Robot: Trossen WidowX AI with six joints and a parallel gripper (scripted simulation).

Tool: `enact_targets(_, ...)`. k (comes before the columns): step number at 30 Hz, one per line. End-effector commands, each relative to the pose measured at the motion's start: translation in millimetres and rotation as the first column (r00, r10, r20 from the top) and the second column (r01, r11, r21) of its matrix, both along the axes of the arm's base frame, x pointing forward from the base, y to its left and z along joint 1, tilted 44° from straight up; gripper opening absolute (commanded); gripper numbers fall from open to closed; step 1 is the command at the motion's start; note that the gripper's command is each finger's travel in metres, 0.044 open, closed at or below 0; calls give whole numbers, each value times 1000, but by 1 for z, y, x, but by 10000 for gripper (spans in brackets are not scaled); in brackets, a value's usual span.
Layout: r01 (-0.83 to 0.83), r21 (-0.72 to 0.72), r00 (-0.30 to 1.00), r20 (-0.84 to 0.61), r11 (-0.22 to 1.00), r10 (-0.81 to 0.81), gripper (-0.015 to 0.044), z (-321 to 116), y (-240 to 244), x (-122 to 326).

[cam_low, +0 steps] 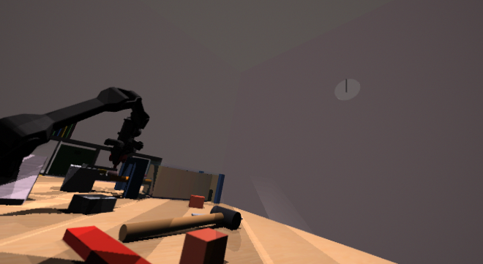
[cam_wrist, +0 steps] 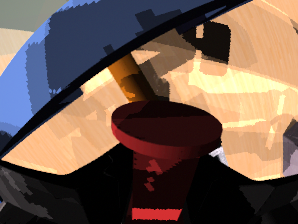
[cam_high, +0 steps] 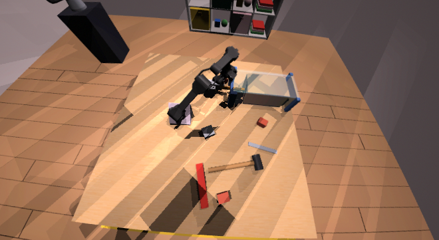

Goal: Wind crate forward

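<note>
My gripper (cam_high: 226, 80) (cam_low: 115, 163) (cam_wrist: 156, 140) is shut on the winch handle's red knob (cam_wrist: 166, 125), beside the blue frame. The knob's round top stands above my fingers in the wrist view; the handle's lower part and key are hidden. The dark winch (cam_high: 211, 90) (cam_low: 77, 179) sits on the bench just in front of the frame. An orange strap (cam_high: 240, 89) (cam_low: 122, 178) (cam_wrist: 122, 75) runs from the winch side through the blue frame (cam_high: 231, 98) (cam_low: 135, 178) into the cubby. The crate (cam_high: 263, 99) (cam_low: 179, 183) appears flat, its front a short gap behind the frame.
A dark block (cam_high: 208, 131) (cam_low: 91, 204) lies near the arm's base plate (cam_high: 186, 119). A hammer (cam_high: 233, 166) (cam_low: 172, 226), grey strip (cam_high: 263, 147), red bar (cam_high: 201, 185) (cam_low: 99, 240) and two red blocks (cam_high: 223, 197) (cam_high: 263, 122) lie across the bench. Blue posts stand at the cubby's far end.
</note>
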State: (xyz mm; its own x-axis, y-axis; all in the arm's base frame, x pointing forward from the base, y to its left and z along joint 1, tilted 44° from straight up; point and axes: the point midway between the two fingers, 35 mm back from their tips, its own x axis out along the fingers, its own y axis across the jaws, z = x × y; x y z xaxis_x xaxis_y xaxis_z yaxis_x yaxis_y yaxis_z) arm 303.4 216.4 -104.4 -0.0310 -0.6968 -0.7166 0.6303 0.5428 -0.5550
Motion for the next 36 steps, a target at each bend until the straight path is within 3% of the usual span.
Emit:
enact_targets(1, 3, 31, 1000, 13, 1000, -4, 0, -14, 13, 0)
enact_targets(29, 1, 8, 1000, 12, 1000, -1, 0, -22, 25, -3)
enact_targets(32, -68, 14, 996, -52, 998, 69, 0, -22, 25, -3)
enact_targets(36, -287, 62, 922, -254, 956, 293, 0, -22, 25, -3)
